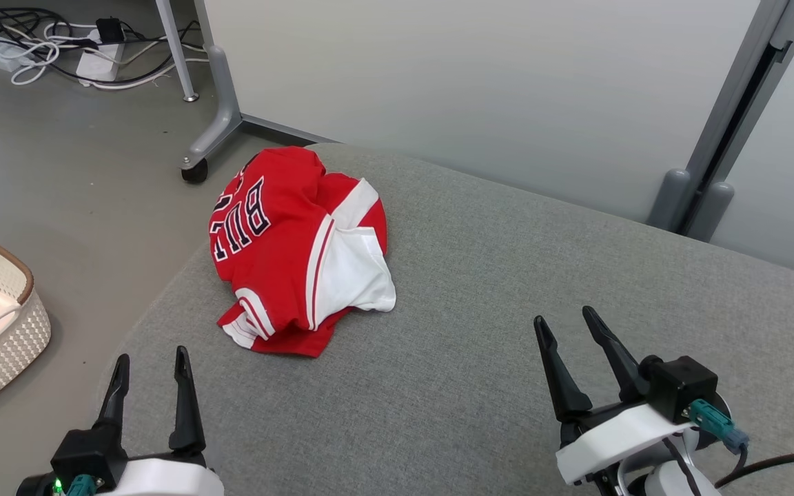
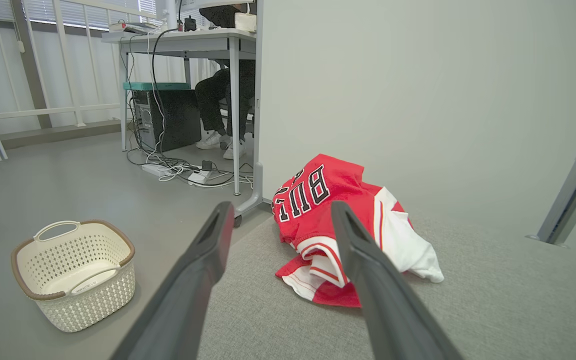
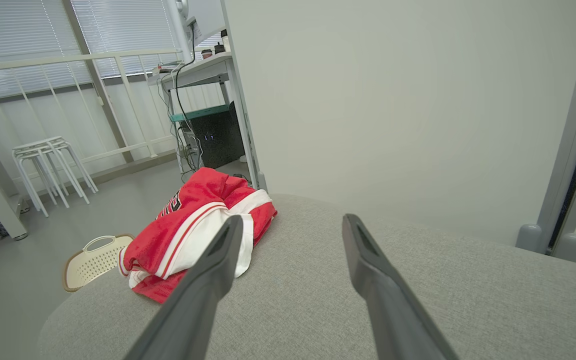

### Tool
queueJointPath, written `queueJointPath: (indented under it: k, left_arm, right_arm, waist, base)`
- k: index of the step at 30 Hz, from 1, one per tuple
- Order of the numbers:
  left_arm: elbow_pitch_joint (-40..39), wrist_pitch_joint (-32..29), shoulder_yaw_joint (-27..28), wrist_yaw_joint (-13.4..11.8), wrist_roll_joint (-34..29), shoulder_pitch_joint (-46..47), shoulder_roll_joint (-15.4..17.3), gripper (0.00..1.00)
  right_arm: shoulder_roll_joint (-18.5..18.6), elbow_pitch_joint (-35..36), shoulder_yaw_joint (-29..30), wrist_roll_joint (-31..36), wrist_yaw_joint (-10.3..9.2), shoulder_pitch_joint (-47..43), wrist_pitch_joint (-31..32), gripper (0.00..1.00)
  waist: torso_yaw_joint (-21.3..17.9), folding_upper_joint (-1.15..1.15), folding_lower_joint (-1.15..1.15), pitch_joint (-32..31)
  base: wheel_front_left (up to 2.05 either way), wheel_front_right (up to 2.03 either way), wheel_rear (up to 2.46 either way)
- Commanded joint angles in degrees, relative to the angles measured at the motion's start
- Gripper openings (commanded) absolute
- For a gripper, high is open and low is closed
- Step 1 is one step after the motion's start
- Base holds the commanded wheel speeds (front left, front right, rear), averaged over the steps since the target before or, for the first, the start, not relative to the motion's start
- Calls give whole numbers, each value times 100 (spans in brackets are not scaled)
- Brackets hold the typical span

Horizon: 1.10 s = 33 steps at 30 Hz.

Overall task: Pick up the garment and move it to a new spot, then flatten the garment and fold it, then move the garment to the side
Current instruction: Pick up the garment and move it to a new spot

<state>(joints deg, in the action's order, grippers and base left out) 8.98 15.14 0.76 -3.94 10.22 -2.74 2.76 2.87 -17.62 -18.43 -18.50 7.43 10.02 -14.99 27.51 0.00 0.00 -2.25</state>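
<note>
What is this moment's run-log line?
stage: pre-grasp | garment: crumpled on grey surface | left end effector: open, empty | right end effector: open, empty

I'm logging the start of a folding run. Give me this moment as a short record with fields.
shirt: red and white jersey, crumpled in a heap, not yet flattened
surface: grey fabric top, shirt near its far left edge
left gripper: open, empty, short of the shirt
right gripper: open, empty, apart from the shirt
floor: white basket at left
</note>
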Motion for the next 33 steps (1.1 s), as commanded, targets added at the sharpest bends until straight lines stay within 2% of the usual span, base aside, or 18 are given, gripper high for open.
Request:
queueJointPath:
  k: [1, 6, 12, 15, 20, 23, 27, 33]
  left_arm:
    - [18, 2, 21, 39, 42, 97, 23, 100]
    - [271, -190, 90, 200, 220, 487, 148, 100]
    - [430, -1075, 175, 484, 549, 1184, 504, 100]
    - [612, -1692, 242, 628, 674, 1761, 843, 100]
    - [1013, -2251, 557, 772, 1242, 2641, 1068, 100]
    - [1466, -2536, 781, 872, 1613, 3175, 1298, 100]
    - [2200, -2916, 747, 968, 1661, 3860, 1753, 100]
    - [3284, -3374, 800, 1058, 1985, 4580, 2101, 100]
  right_arm:
    - [26, 1, 33, -5, 10, -1, -28, 100]
    - [35, 32, 60, 27, 11, -18, -28, 100]
    - [82, 96, 25, 32, 11, 147, -28, 100]
    - [154, 152, -2, 51, 11, 291, -28, 100]
    - [283, 306, -36, 125, 11, 530, -28, 100]
    - [363, 414, -66, 167, 11, 712, -28, 100]
    - [456, 558, -65, 196, 11, 972, -28, 100]
    - [537, 697, -17, 220, 11, 1224, -28, 100]
  waist:
    - [-6, 0, 0, 0]
    - [-139, 0, 0, 44]
    - [-450, 0, 0, 232]
    - [-678, 0, 0, 436]
    - [-1005, 0, 0, 852]
    - [-1243, 0, 0, 1195]
    - [-1582, 0, 0, 1655]
    - [-2044, 0, 0, 2175]
  base:
    - [0, 0, 0]
    - [0, 0, 0]
    - [0, 0, 0]
    - [0, 0, 0]
    - [0, 0, 0]
    - [0, 0, 0]
    - [0, 0, 0]
    - [0, 0, 0]
